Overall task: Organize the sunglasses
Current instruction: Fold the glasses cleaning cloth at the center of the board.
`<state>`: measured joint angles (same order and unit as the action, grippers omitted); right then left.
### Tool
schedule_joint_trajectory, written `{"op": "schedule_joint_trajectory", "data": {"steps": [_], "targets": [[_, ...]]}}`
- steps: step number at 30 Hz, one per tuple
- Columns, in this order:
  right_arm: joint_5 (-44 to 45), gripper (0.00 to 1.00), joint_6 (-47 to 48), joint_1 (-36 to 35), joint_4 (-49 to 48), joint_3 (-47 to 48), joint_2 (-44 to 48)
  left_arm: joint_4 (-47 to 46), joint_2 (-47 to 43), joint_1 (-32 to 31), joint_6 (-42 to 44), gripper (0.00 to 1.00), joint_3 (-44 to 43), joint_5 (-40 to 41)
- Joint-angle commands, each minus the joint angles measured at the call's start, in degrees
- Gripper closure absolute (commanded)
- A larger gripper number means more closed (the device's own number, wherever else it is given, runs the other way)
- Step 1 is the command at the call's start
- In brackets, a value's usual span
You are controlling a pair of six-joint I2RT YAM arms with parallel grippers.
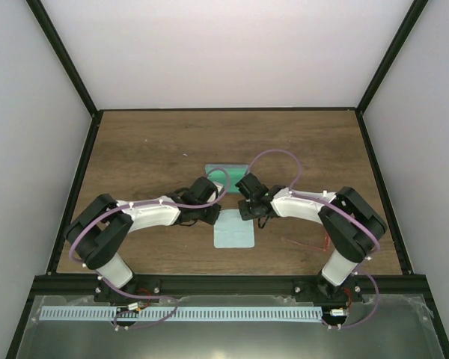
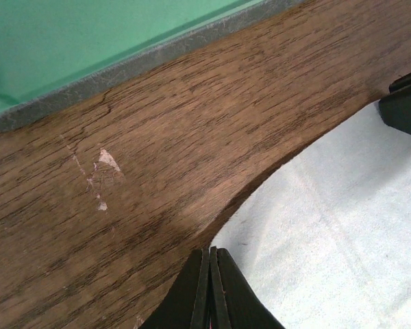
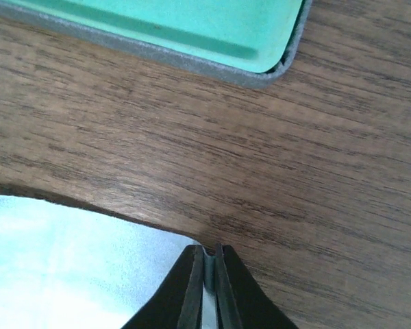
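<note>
Take the cloth (image 1: 234, 232) as your marker. It lies pale blue on the bench (image 1: 150, 149), between the two arms.

Your left claw (image 2: 211, 251) is at the cloth's far left corner. Its fingers are pressed flat together, and the fabric's edge rises into a point at their tips. Your right claw (image 3: 209, 249) is at the far right corner, not quite closed yet, with a sliver of pale fabric showing between its fingers (image 3: 192, 291).

Beyond the cloth, toward the back wall, the case (image 1: 224, 172) lies with its green inside facing up, and bare wood separates the two. The sunglasses (image 1: 314, 246) lie on the bench to the right of the cloth. They show as a thin red line partly under the right forearm, apart from both claws and outside the case.

Only the overhead view gives you the sunglasses. Only the left wrist view shows a pale scuff (image 2: 104, 168) in the wood between cloth and case, and a black piece of the other claw over the cloth. Only the right wrist view shows the case's rounded grey corner and a ridge in its lining.
</note>
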<state>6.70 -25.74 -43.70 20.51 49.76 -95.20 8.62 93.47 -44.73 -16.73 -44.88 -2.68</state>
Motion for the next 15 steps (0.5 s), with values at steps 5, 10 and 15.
{"op": "schedule_joint_trajectory", "data": {"steps": [5,10,15], "targets": [[1.94,0.95,0.15,-1.19,0.86,1.74,-1.03,-0.45,0.49,-0.24,-0.14,0.96,-0.37,-0.40],[2.76,0.98,0.11,-1.90,0.76,2.04,-1.21,-0.51,0.67,-0.22,-0.23,0.96,-0.33,-0.66],[3.87,0.99,0.07,-2.97,0.97,2.35,-0.92,-0.84,0.12,-0.26,-0.32,0.96,-0.11,-0.75]]}}
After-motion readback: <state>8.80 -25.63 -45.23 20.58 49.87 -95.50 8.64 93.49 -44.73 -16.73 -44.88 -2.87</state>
